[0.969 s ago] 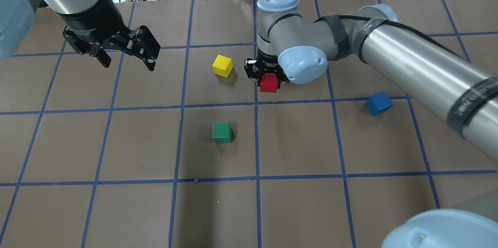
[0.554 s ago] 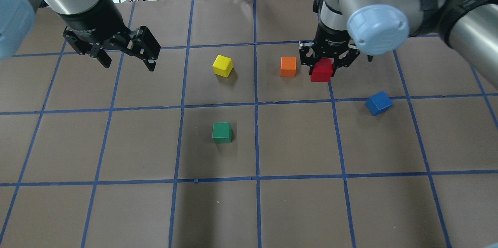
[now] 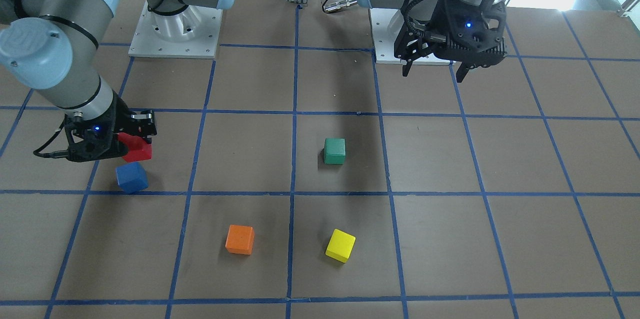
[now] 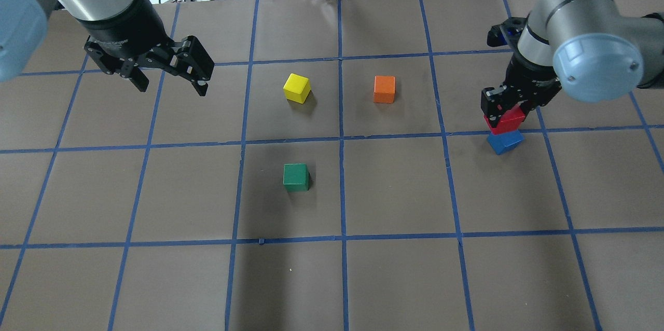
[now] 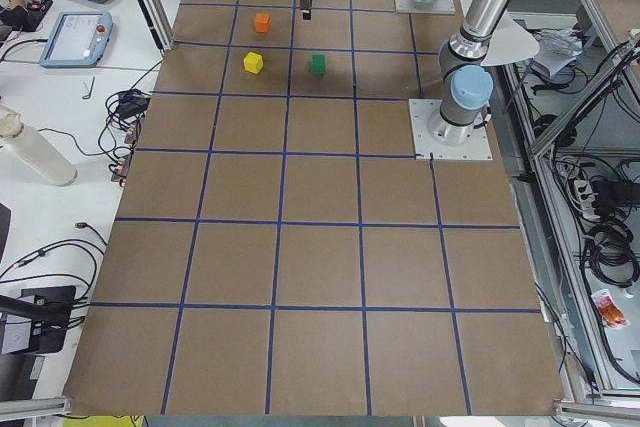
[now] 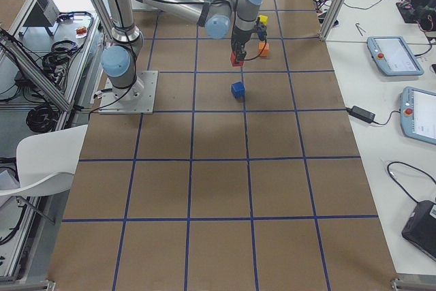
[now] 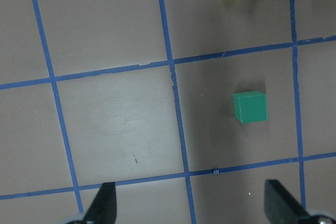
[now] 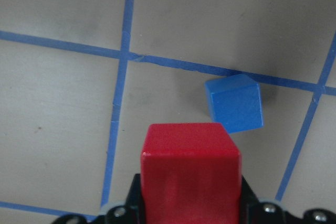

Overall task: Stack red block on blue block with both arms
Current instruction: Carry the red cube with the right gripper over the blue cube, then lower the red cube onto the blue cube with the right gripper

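R claw [image 4: 507, 112] is clamping the red block [image 4: 504, 122] betw. both fingers, holding it up off the bench [image 4: 394, 191], v. near the blue block [image 4: 505, 142] but not touching it. Blue block is sitting on the bench, turned askew, right by a blue tape line [image 4: 581, 128]. L claw [image 4: 171, 87] is hanging w/ fingers wide apart, well away on the other side.

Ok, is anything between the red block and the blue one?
Nothing visible. The right gripper holds the red block in the air near the blue block, open space between them; the orange cube sits well away.
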You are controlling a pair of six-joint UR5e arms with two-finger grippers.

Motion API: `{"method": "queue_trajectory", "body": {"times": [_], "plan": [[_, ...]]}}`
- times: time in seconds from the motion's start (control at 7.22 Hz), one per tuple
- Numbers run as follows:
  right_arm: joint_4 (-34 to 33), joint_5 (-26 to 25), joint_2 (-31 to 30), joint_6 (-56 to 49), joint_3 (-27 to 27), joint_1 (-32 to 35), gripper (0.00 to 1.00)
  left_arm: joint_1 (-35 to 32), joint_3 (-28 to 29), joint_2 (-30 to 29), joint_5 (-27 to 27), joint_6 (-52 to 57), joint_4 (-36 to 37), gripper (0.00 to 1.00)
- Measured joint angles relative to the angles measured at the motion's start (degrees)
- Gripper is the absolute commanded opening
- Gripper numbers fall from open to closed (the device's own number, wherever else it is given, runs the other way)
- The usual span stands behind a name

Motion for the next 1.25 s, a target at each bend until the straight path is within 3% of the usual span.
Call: {"method": "queue_trajectory", "body": {"times": [0.69, 1.25], "plan": [[-13.30, 0.89, 1.78, -6.43, 5.97, -3.59, 0.00, 0.00, -0.10, 0.00, -0.08, -0.06, 0.09, 1.00], [-16.30, 0.85, 3.99, -6.00, 6.31, -3.62, 0.00, 0.00, -0.12, 0.00, -0.17, -0.09, 0.14, 1.00]]}}
